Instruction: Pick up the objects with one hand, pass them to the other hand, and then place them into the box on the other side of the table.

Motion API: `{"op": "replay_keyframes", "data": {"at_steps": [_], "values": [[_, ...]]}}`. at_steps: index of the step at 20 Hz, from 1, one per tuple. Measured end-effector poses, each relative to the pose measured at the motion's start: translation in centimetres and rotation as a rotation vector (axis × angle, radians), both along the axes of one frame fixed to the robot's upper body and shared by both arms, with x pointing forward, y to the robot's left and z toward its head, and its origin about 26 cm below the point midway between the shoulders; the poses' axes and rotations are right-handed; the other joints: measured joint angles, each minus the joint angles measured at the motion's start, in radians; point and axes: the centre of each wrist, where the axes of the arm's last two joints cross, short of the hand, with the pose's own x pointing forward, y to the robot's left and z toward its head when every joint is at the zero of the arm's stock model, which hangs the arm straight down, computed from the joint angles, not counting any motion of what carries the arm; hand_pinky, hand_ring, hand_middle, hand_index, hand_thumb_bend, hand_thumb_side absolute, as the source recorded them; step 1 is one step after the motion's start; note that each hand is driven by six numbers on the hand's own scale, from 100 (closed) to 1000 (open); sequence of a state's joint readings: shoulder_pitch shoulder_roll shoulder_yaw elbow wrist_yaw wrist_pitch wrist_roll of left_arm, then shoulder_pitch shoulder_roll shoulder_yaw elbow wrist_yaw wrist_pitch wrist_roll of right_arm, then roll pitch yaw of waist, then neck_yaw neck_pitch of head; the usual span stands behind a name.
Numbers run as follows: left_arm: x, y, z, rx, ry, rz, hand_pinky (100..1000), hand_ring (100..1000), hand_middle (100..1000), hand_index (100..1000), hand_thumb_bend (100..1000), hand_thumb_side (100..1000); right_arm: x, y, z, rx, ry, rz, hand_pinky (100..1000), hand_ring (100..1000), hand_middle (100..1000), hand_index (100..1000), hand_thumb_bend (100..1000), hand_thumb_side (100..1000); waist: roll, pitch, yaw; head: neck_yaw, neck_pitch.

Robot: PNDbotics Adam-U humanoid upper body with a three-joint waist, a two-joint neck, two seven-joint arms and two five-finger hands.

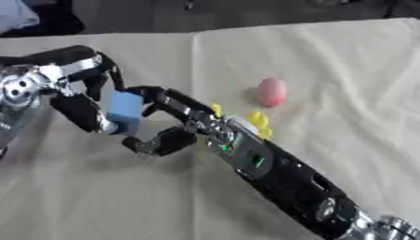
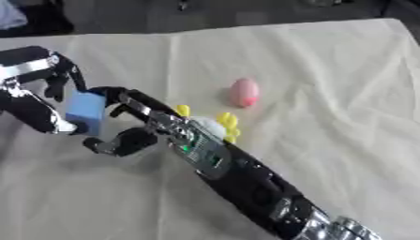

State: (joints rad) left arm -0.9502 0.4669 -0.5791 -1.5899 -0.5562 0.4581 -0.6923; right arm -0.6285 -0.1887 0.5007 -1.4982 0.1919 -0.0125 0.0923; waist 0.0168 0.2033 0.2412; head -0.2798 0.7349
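While both hands meet over cream table cloth [image 1: 328, 61] at left, handover is midway: right hand [image 1: 176, 126] reaches across, fingers curled beside blue block [image 1: 124, 110]; left hand [image 1: 78, 101] curls round block, held above cloth. Risk: early release drops block. Pink egg-shaped object [image 1: 271, 91] and yellow pieces [image 1: 258, 119] lie just beside right forearm, liable to knock. No box visible

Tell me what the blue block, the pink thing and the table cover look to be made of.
Blue block: probably foam or matte plastic; flat faces, no shine. Pink thing: smooth and rounded, egg-like, maybe plastic or rubber; cannot tell which. Table cover: cream cloth, shown by creases and a fold line. Both the left hand and right hand touch the block.
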Motion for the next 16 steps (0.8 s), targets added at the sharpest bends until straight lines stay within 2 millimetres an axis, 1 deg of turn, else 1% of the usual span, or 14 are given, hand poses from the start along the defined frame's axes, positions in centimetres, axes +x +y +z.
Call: {"op": "replay_keyframes", "data": {"at_steps": [7,11,14,15,16], "values": [[-0.1,0.4,0.1,-0.007,-0.006,0.011,715,470,194,290,482,100,0.0,0.0,0.0,-0.034,-0.009,-0.029,772,862,826,928,354,231,0.0,0.0,0.0,0.0,-0.003],[-0.3,1.0,0.7,-0.032,-0.027,0.026,714,464,188,289,482,100,0.2,-0.3,-0.1,-0.039,-0.001,-0.059,772,861,826,927,358,230,0.0,0.0,0.0,0.0,-0.004],[-0.6,1.6,1.5,-0.056,-0.062,0.037,716,463,186,288,490,100,0.2,-0.4,-0.2,-0.038,0.002,-0.069,771,860,826,927,356,227,0.0,0.0,0.0,0.0,-0.006],[-0.8,1.8,1.7,-0.064,-0.072,0.042,716,462,185,287,488,100,0.2,-0.4,-0.2,-0.037,0.003,-0.072,771,860,826,927,354,228,0.0,0.0,-0.001,0.0,-0.006],[-0.9,2.1,2.0,-0.072,-0.082,0.048,717,460,183,285,451,100,0.3,-0.5,-0.1,-0.036,0.003,-0.075,771,860,827,928,342,229,0.0,0.0,-0.001,0.0,-0.006]]}}
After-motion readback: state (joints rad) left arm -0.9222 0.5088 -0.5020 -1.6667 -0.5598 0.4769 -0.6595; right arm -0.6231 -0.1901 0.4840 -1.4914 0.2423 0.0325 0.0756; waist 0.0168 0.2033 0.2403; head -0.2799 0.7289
